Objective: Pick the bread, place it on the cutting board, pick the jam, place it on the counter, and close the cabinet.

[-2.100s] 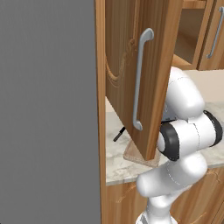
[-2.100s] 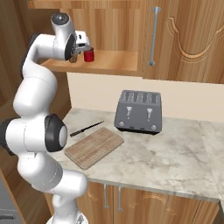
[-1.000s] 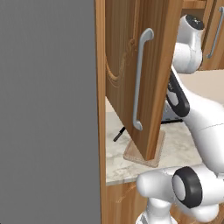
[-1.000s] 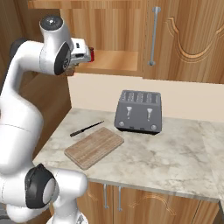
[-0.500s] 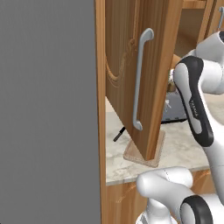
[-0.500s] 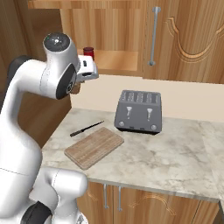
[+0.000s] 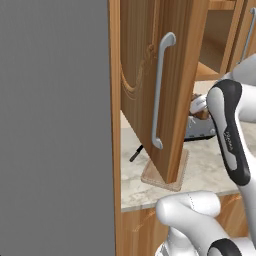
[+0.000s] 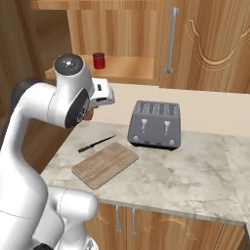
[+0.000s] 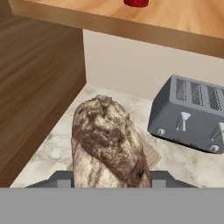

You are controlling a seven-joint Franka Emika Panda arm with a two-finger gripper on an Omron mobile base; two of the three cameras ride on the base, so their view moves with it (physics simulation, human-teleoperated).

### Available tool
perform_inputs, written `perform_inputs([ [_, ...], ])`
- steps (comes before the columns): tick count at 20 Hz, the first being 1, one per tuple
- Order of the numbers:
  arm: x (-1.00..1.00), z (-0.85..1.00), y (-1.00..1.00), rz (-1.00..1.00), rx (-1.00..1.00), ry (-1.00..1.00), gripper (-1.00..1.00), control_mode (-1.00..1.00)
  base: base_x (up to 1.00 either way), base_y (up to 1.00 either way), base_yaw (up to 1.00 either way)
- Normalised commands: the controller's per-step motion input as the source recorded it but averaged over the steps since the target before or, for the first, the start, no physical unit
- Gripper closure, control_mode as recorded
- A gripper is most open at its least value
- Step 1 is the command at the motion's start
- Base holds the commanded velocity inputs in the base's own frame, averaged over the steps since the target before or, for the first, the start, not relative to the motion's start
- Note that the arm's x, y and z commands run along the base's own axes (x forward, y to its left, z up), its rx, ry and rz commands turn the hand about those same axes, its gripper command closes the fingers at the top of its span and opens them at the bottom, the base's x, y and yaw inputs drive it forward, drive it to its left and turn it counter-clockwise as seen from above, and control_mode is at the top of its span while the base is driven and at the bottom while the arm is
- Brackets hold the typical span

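The bread is held in the gripper, whose tips are clamped against its two sides; in the hand view the loaf rises straight up from between them and hides most of what lies just beyond. In the right base view the gripper is seen in the air, well above the counter, with the loaf itself hidden behind the arm's wrist.

Taken from left to right in the right base view: the knife lies below the gripper on the stone, the board lies just beside the knife and likewise below the gripper (a little nearer the camera), and the toaster stands to the gripper's right, lower than it. The jam stands on the cabinet's shelf, above the gripper and behind it; in the hand view its red base is seen at the very top, far beyond the bread.

The cabinet door is swung open, its long silver handle facing the left base camera, and it hides most of the board there.

Counted: one bread, one jam, one board, one knife, one toaster (four slots on top), one open cabinet door.
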Motion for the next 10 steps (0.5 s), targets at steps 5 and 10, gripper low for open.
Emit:
perform_inputs([
  [5,0.0,-0.47,-0.08,0.0,0.0,0.07,1.0,-1.0,0.0,0.0,0.0],
  [10,0.0,-0.56,-0.02,0.0,0.0,0.05,1.0,-1.0,0.0,0.0,0.0],
])
